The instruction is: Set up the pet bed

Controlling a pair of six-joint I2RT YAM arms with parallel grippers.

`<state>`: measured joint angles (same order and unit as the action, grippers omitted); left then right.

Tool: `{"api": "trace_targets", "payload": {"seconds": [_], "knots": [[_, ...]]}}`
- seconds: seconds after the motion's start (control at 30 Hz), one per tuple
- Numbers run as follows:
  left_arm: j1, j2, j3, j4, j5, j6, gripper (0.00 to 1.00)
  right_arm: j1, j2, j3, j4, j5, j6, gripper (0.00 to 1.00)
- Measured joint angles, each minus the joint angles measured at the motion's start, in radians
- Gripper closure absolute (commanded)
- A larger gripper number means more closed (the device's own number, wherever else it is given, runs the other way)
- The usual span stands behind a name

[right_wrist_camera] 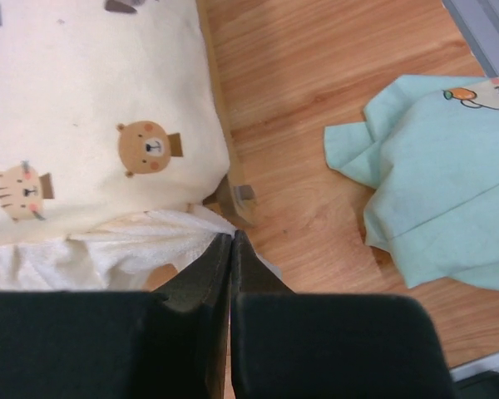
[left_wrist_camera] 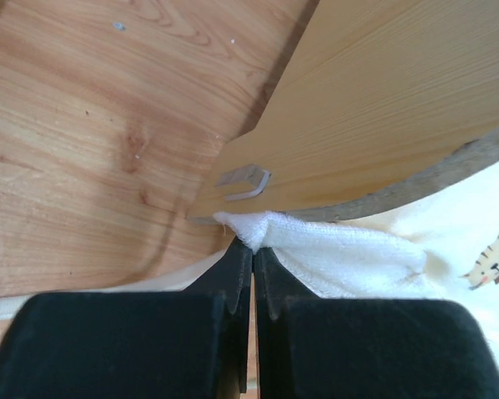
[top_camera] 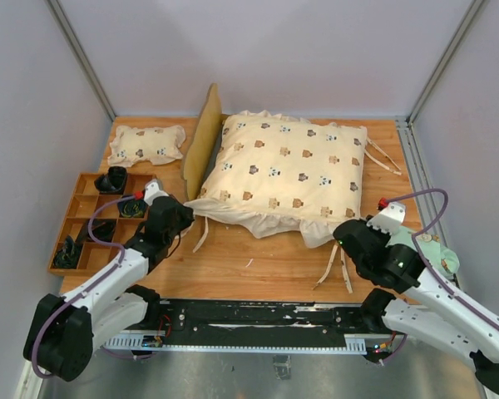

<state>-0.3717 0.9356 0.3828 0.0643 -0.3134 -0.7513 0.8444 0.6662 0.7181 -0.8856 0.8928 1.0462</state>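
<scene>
The pet bed lies under a cream bear-print quilt (top_camera: 287,170). Its light-wood headboard (top_camera: 201,141) stands up at the left, and the same headboard (left_wrist_camera: 382,108) fills the left wrist view. My left gripper (top_camera: 185,218) is at the quilt's near-left corner, shut (left_wrist_camera: 254,243) on a pinch of the white fleecy underside (left_wrist_camera: 333,249). My right gripper (top_camera: 343,235) is at the near-right corner, shut (right_wrist_camera: 231,237) on the white fabric edge (right_wrist_camera: 141,241), just in front of the bed's wooden corner leg (right_wrist_camera: 235,198). The bed's base is hidden by the quilt.
A small bear-print pillow (top_camera: 147,144) lies at the back left. A wooden compartment tray (top_camera: 76,218) with dark items sits along the left edge. A mint-green cloth (right_wrist_camera: 437,191) lies right of the bed, by my right arm. Quilt ties (top_camera: 337,270) trail over the table front.
</scene>
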Motion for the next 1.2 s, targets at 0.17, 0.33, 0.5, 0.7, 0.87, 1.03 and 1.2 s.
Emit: {"api": "trace_targets", "payload": {"seconds": [0.17, 0.33, 0.5, 0.7, 0.87, 1.03, 1.2], "knots": [[-0.005, 0.061, 0.000, -0.002, -0.012, -0.046, 0.93, -0.034, 0.037, -0.074, -0.006, -0.005, 0.015, 0.97], [-0.003, 0.076, 0.035, -0.075, -0.057, -0.087, 0.45, -0.044, 0.004, -0.070, -0.001, -0.013, -0.034, 0.49], [-0.003, -0.047, 0.063, -0.135, -0.086, -0.072, 0.35, -0.050, -0.125, -0.058, 0.104, -0.061, -0.253, 0.37], [-0.003, -0.220, 0.100, -0.138, -0.092, 0.054, 0.33, -0.122, -0.111, -0.030, 0.331, -0.141, -0.545, 0.37], [-0.002, -0.267, 0.184, -0.137, -0.129, 0.148, 0.32, -0.316, 0.038, 0.070, 0.441, -0.276, -0.678, 0.40], [-0.001, -0.230, 0.204, -0.069, -0.089, 0.245, 0.34, -0.617, 0.145, 0.081, 0.505, -0.481, -0.704, 0.44], [-0.001, -0.109, 0.223, -0.010, -0.007, 0.326, 0.41, -0.840, 0.240, 0.062, 0.545, -0.653, -0.672, 0.50]]}}
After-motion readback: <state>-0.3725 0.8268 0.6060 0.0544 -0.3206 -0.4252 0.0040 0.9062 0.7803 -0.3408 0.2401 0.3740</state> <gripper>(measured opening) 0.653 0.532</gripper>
